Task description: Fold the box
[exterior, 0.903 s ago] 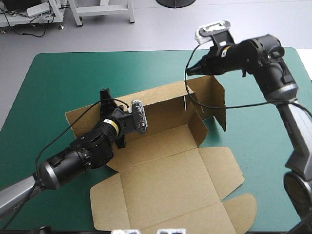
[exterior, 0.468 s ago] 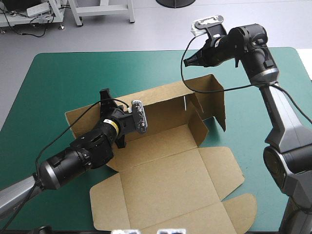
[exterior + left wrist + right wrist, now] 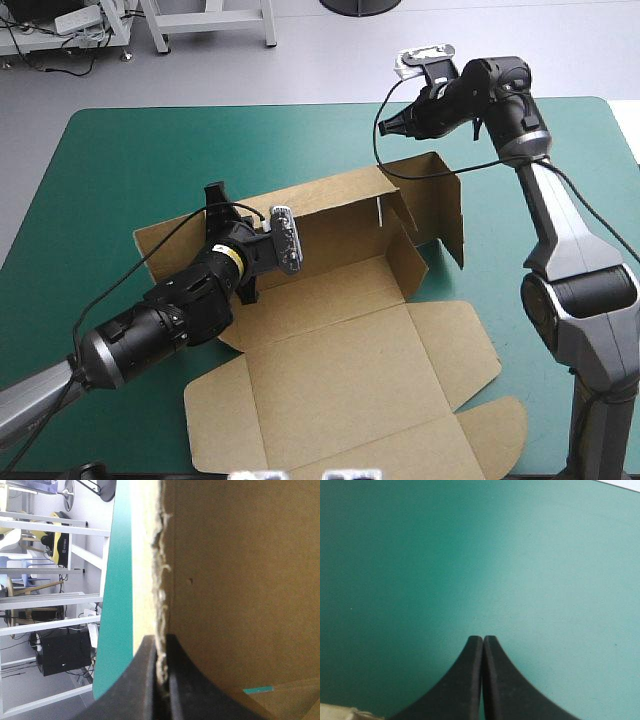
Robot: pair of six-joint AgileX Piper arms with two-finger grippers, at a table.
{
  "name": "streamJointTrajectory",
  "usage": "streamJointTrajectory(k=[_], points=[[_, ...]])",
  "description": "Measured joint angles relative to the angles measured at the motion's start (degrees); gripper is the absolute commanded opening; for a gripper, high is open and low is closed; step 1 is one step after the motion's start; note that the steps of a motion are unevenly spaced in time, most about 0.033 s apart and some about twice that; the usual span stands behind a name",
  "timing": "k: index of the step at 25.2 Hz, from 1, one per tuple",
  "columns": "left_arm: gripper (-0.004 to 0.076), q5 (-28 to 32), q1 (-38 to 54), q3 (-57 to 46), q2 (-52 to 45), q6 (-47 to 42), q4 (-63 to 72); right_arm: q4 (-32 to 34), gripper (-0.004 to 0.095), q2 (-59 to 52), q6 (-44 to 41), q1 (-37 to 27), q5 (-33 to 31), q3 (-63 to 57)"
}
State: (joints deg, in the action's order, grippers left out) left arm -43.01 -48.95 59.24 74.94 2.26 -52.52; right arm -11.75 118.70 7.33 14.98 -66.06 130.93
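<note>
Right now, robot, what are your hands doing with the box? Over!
Left gripper shut on the box, far-left edge. Right gripper shut, empty, raised over the table. Box half-folded. Nothing in the way.

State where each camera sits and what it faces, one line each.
High view: above and behind the robot, facing down at table, box, left gripper, right gripper.
Left wrist: along the left gripper, shut on the box's wall.
Right wrist: along the shut right gripper, at bare table.
Shared: high and left wrist show the box.
</note>
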Motion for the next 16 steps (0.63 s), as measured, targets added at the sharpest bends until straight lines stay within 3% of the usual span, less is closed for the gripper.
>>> streamJointTrajectory(k=[16], points=[[-0.0006,0.11,0.0,0.0,0.0,0.0,0.14,-1.34,-0.0006,1.01,0.54,0.0,-4.85,-3.47]])
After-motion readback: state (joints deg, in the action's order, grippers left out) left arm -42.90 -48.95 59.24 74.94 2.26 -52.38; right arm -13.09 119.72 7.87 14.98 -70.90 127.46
